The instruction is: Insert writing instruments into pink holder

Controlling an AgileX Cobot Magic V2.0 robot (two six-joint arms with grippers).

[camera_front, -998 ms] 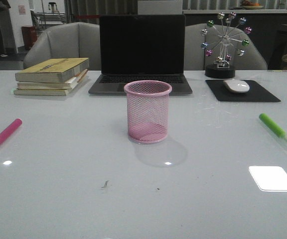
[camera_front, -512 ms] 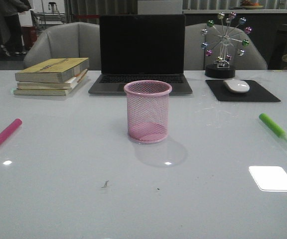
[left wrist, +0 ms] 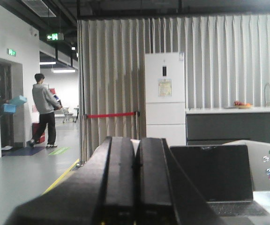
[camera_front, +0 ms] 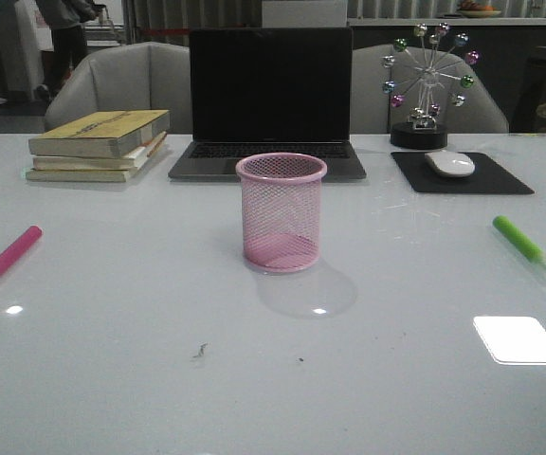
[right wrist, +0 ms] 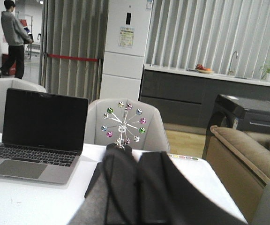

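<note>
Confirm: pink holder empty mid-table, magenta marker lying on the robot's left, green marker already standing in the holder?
Not quite. The front view shows the green marker lying flat on the table on the robot's right, not in the pink holder. The rest stands: holder empty, magenta marker on the left.

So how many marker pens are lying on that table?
2. A pink marker lies near the table's left edge and a green marker near the right edge, either side of the pink mesh cup. The cup looks empty, so none seems hidden.
</note>
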